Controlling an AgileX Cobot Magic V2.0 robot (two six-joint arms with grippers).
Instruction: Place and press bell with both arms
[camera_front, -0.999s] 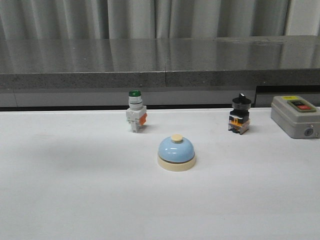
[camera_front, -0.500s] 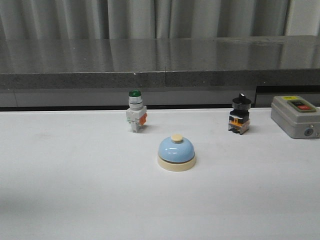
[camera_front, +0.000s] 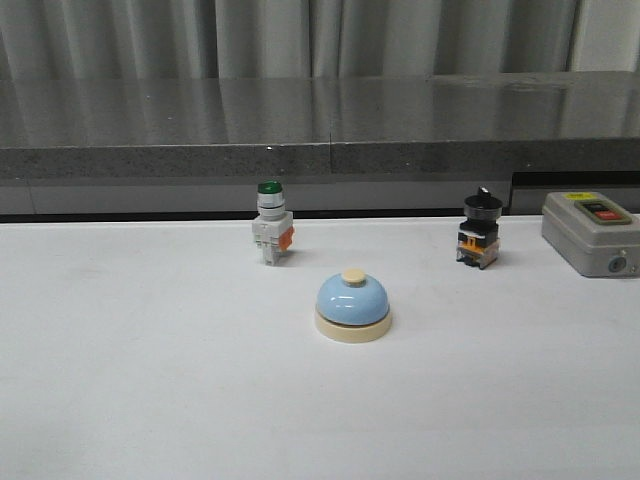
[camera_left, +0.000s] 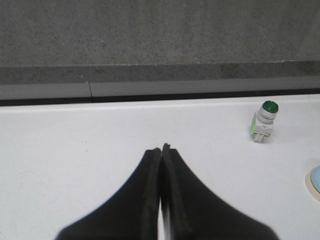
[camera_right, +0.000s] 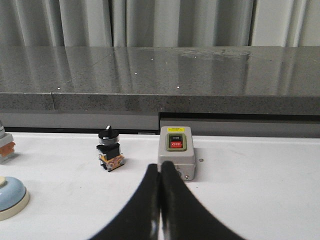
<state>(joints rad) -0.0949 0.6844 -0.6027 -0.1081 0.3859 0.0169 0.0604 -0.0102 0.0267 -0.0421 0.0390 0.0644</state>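
The light-blue bell (camera_front: 353, 306) with a cream base and cream button stands upright near the middle of the white table. Neither arm shows in the front view. In the left wrist view my left gripper (camera_left: 161, 148) is shut and empty over bare table, and only an edge of the bell (camera_left: 315, 181) shows at the frame's side. In the right wrist view my right gripper (camera_right: 160, 166) is shut and empty, and part of the bell (camera_right: 11, 197) shows at the frame's edge, well apart from the fingers.
A green-capped grey push-button switch (camera_front: 270, 223) stands behind the bell to the left. A black-knobbed switch (camera_front: 480, 229) stands behind to the right. A grey switch box (camera_front: 590, 232) sits at the far right. A dark stone ledge (camera_front: 320, 130) runs along the table's back.
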